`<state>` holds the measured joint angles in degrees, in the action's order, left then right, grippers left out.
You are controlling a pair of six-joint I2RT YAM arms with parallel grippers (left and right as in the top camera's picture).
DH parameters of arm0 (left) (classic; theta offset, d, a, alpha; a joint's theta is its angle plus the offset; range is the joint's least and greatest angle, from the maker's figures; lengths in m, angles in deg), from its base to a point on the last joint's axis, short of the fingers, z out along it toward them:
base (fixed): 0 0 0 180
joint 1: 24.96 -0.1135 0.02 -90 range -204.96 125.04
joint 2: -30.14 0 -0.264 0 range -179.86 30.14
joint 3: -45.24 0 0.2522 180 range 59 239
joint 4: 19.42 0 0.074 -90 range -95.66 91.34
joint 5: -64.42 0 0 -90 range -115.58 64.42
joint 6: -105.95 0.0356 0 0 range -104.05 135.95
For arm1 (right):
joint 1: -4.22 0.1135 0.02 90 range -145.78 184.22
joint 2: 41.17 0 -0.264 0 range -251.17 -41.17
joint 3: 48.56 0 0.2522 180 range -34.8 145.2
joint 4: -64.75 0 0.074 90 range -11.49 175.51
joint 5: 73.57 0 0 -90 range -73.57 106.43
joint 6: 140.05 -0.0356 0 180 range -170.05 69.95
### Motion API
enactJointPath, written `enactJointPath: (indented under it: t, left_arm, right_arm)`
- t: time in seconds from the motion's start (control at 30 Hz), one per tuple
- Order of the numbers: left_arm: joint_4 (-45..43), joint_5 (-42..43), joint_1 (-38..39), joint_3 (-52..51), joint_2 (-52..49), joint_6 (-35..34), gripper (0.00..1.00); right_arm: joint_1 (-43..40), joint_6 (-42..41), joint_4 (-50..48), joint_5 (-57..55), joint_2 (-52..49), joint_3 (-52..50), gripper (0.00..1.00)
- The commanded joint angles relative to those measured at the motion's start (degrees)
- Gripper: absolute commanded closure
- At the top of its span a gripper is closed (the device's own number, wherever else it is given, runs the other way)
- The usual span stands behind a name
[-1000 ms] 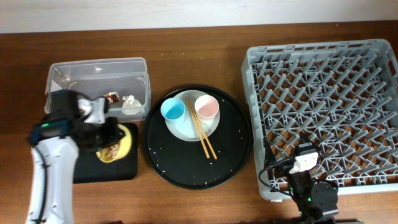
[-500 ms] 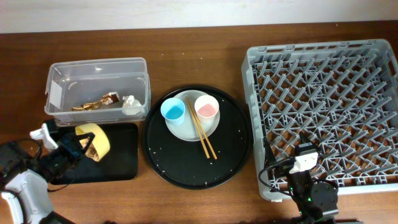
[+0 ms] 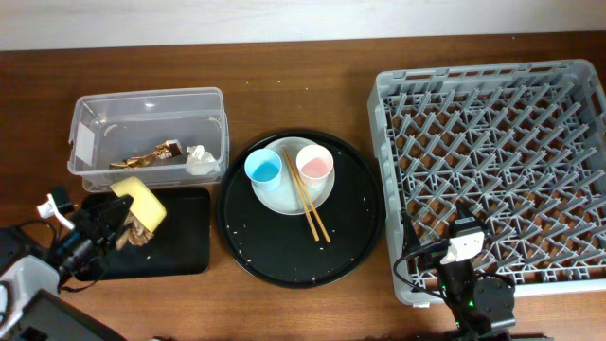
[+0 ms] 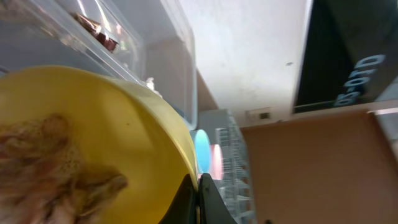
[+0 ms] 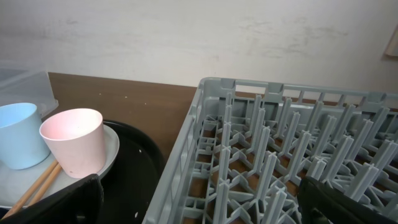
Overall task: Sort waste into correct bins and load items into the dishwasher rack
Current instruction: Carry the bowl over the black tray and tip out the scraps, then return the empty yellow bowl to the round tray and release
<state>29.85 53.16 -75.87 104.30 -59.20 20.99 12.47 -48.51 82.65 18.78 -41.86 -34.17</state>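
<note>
left claw [image 3: 120, 220] clamped on yellow bowl [image 3: 144, 202], tilted

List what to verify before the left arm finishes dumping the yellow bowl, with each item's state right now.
1. Grip: left gripper is pinched on the rim of the yellow bowl. Ok.
2. Target: the bowl is tilted above the left end of the flat black tray. Ok.
3. Bowl emptied: the left wrist view shows food scraps inside the bowl. Not ok.
4. Scraps already landed on the tray: cannot tell.
5. Other waste: wrapper and tissue lie in the clear box. Ok.
6. Right gripper is open at the near edge of the rack, far from the bowl. Ok.
</note>
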Motion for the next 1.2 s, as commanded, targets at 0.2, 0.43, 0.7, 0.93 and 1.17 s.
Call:
enactJointPath:
  t: [0.2,0.43,0.7,0.93,1.17]
  left_arm:
    - [1.97,11.45,-0.26,-0.33,-2.58,3.23,1.0]
    - [3.17,11.37,-0.55,-0.33,-2.64,3.19,1.0]
    - [4.72,11.45,-0.63,-0.33,-2.64,2.12,1.0]
    - [2.99,10.84,0.37,-0.15,-2.54,2.32,1.0]
    - [6.99,-4.94,10.75,4.79,8.59,-4.22,1.0]
  right_arm:
    - [0.37,-0.04,0.33,-0.48,0.31,-0.31,0.02]
    - [0.37,-0.04,0.33,-0.48,0.31,-0.31,0.02]
    - [0.37,-0.04,0.33,-0.48,0.31,-0.31,0.02]
    - [0.37,-0.04,0.33,-0.48,0.31,-0.31,0.02]
    - [0.37,-0.04,0.33,-0.48,0.31,-0.31,0.02]
